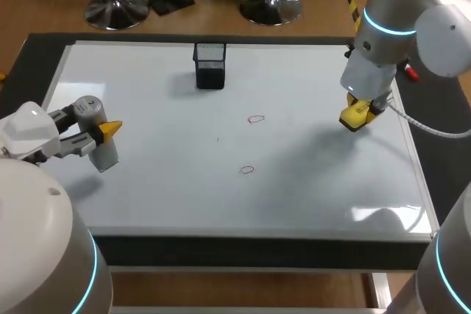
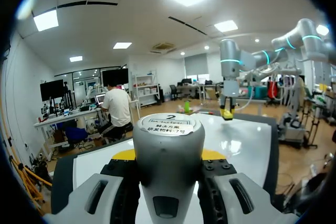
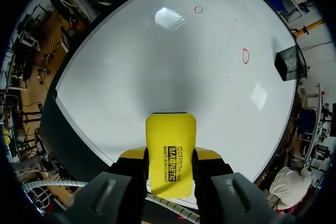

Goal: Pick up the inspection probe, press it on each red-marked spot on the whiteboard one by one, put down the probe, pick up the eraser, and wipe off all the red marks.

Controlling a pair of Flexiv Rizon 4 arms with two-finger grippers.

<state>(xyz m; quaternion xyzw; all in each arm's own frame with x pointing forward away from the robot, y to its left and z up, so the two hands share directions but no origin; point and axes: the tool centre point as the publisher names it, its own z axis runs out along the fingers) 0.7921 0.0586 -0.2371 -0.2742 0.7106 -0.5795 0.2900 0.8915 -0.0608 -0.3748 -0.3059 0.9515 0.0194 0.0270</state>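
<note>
My left gripper (image 1: 104, 134) at the whiteboard's left side is shut on the grey cylindrical inspection probe (image 1: 94, 131); in the left wrist view the probe (image 2: 168, 161) fills the space between the yellow-tipped fingers. At the board's right side my right gripper (image 1: 358, 115) is shut on the yellow eraser (image 1: 355, 115), held above the surface. The right wrist view shows the eraser (image 3: 170, 153) clamped between both fingers. Two red oval marks sit near the board's middle, one (image 1: 255, 118) farther back and one (image 1: 246, 170) nearer the front. The same marks (image 3: 245, 55) (image 3: 198, 9) lie to the left of the eraser.
A black mesh pen holder (image 1: 210, 65) stands at the whiteboard's (image 1: 316, 196) back middle. The board lies on a dark table, with a framed edge (image 1: 418, 174) along its right side.
</note>
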